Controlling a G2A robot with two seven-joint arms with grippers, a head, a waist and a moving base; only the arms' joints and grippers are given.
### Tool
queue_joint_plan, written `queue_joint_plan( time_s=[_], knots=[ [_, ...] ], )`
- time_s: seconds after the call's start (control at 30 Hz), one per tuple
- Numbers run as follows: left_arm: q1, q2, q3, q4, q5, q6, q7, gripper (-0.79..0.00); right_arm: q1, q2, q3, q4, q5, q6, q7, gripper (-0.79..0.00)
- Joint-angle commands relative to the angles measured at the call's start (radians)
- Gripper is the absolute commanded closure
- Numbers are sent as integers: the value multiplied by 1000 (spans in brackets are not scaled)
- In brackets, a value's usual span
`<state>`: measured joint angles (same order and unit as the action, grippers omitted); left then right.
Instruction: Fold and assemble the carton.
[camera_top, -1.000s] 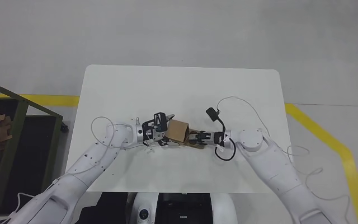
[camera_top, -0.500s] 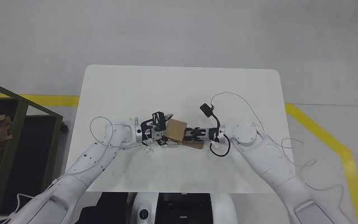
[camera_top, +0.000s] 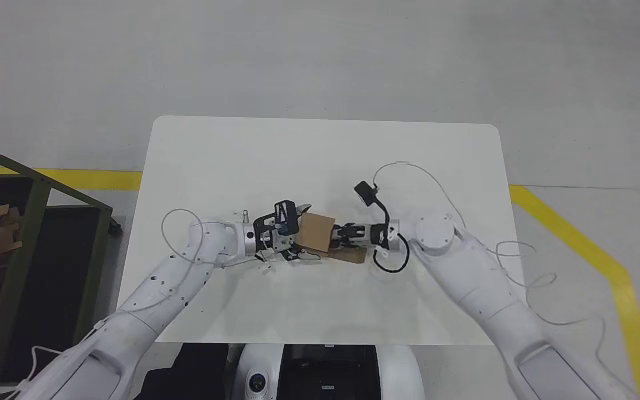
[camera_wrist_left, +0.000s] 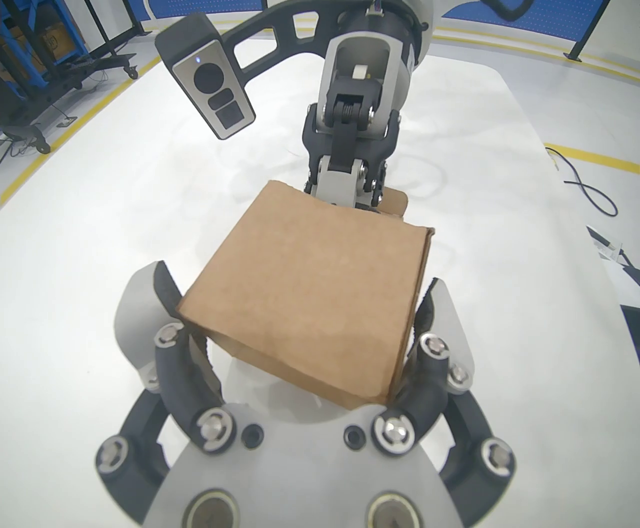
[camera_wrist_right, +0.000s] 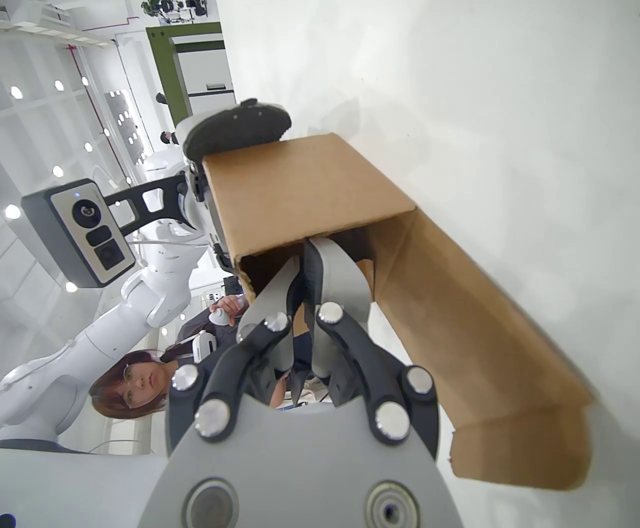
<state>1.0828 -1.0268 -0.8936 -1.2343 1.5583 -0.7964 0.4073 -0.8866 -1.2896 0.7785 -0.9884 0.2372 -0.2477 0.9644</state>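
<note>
one carton (camera_top: 318, 233), two grippers, one table (camera_top: 250, 150). the carton is brown cardboard folded into a short sleeve. it lies just below the middle of the top view, near the table's centre. one open flap (camera_top: 350, 256) trails from its right end and lies flat on the tabletop, toward the lower right of the frame.

left gripper (camera_top: 287, 232): it meets the carton from the left of the top view. in the left wrist view, the left gripper (camera_wrist_left: 297, 300) has two fingers (camera_wrist_left: 167, 295) spread wide, one at each lower corner of the carton (camera_wrist_left: 310, 285). the pads flank the cardboard, but the sleeve is not clamped across its width.

right gripper (camera_top: 343, 238): it meets the carton from the right of the top view. in the right wrist view, the right gripper (camera_wrist_right: 306, 252) has its fingers pressed together. their tips sit just inside the open end of the carton (camera_wrist_right: 310, 200), under its upper panel. whether any cardboard lies between them cannot be told. the open flap (camera_wrist_right: 475, 350) runs toward the lower right of that frame and ends in a smaller tab. the left wrist view shows the right gripper (camera_wrist_left: 345, 195) at the carton's far end, in the upper middle.

edges and room: broad bands of white tabletop separate the carton from all four table edges. two thin cables (camera_top: 440, 190) arc over the surface, one beside each arm. beyond the table are grey floor, a yellow floor line (camera_top: 560, 230) and a dark green frame (camera_top: 30, 250) at the left edge.
</note>
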Motion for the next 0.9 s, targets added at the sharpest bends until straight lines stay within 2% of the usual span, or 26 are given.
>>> queue_joint_plan(
  time_s=[0.0, 0.4, 0.63, 0.87],
  knots=[
    [0, -1, 0, 0, -3, -2, -2, -785, 7, -5, -6, 13, 5, -6, 4, 0],
    [5, -2, -9, 0, -23, -14, -4, -785, 45, -19, -9, 52, -21, -25, 3, 0],
    [5, -4, -10, 10, -30, -18, -3, -785, 40, 11, 40, -3, -87, 23, 46, 0],
    [1, -6, -10, 17, -29, -19, -3, -785, -51, 61, 142, -136, -164, 95, 3, 0]
  ],
)
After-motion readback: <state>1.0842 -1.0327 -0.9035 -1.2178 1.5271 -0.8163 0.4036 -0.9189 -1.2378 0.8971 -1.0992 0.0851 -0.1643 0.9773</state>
